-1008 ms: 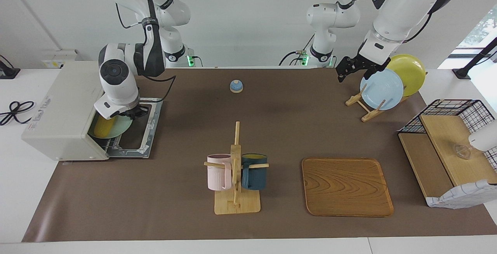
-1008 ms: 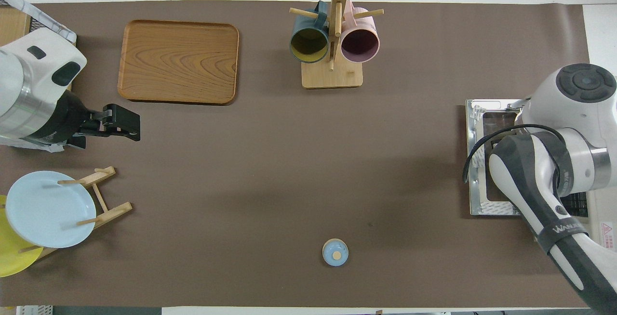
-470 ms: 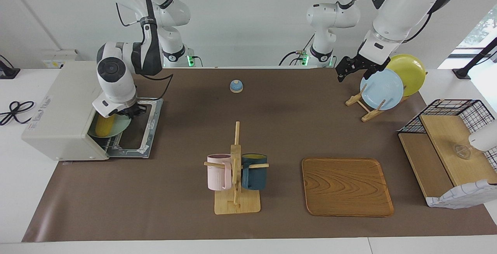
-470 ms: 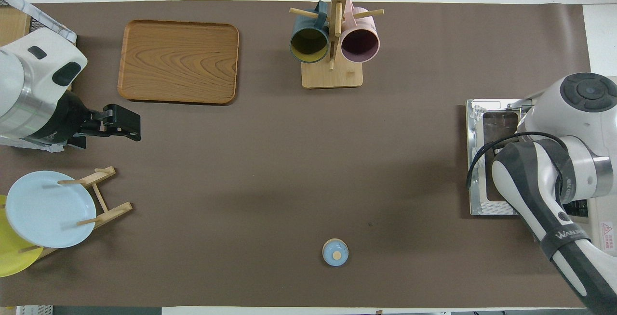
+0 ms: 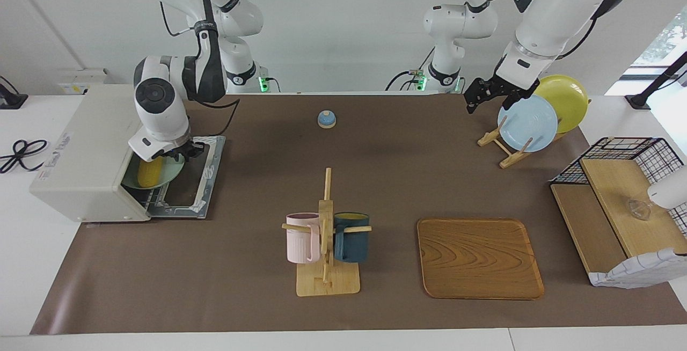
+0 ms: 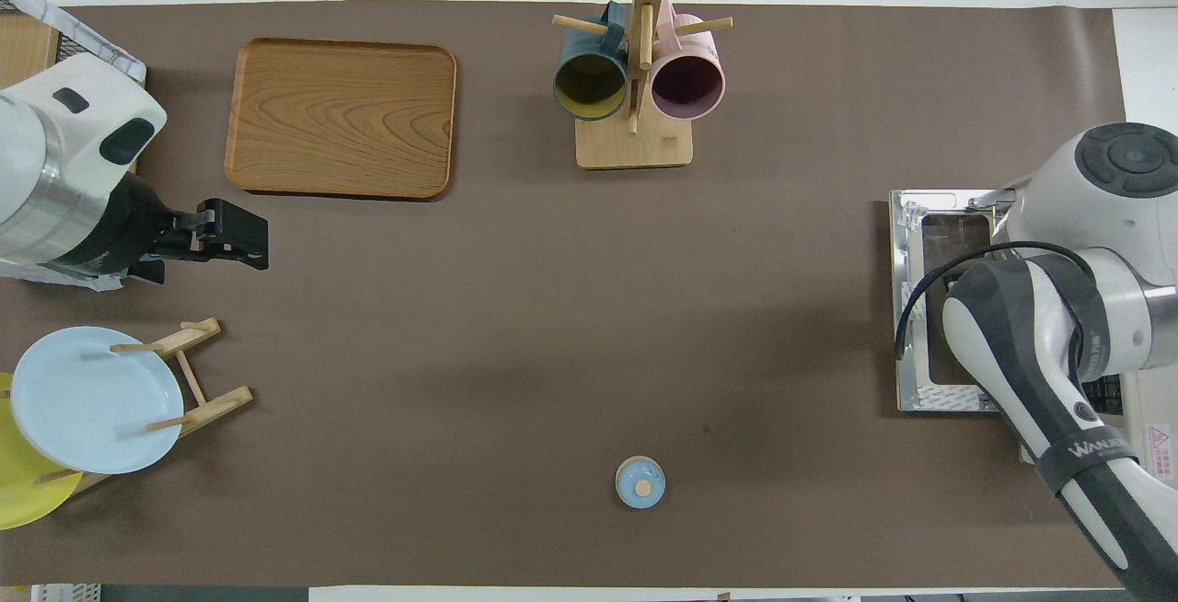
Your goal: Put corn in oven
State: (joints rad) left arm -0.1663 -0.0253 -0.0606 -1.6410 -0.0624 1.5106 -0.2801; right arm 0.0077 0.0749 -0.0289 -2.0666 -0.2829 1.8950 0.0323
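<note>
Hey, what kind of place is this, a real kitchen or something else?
Probably a robotics lab staged as a kitchen: a toaster oven, a mug rack and a plate rack sit on a brown mat before two robot arms.

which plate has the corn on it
The pale green plate in the open oven holds the corn; the blue and yellow plates stand in the rack.

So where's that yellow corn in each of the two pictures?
Facing view: the corn lies on a pale green plate in the open oven, under the right gripper.
Overhead view: not visible; the right arm covers it.
Shared landmark: the oven's lowered door.
</note>
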